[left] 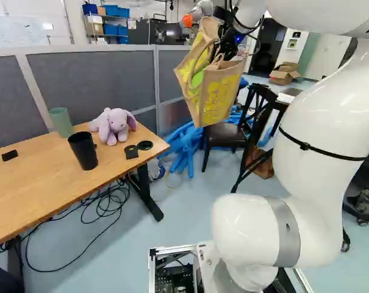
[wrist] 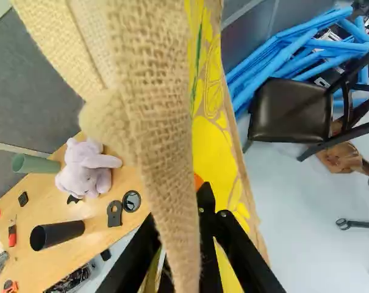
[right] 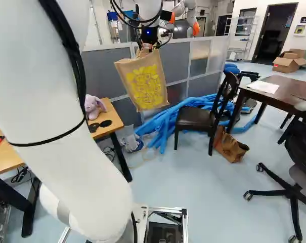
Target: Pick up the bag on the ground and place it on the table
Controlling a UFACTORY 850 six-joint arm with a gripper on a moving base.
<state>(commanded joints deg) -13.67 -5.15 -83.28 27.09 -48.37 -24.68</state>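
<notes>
Up high, my gripper (right: 146,46) has the tan burlap bag (right: 143,81) with yellow print hanging beneath it, clear of the floor. In the left base view, the bag (left: 221,91) is tilted, right of the light wooden table (left: 25,189) and above its level. Seen from the wrist, my gripper (wrist: 202,213) is shut on the bag's handle; the burlap (wrist: 163,122) runs across the fingers and hides part of them. The wooden table (wrist: 74,247) lies lower down, to one side of the bag.
On the wooden table are a purple plush (left: 113,125), a black cup (left: 83,151), a green cup (left: 61,122) and small items. Grey partitions (left: 93,79) stand behind it. Blue tubes (right: 165,124), a chair (right: 195,119), a dark table (right: 279,88), a brown bag (right: 231,147) and another robot (right: 190,7) also show.
</notes>
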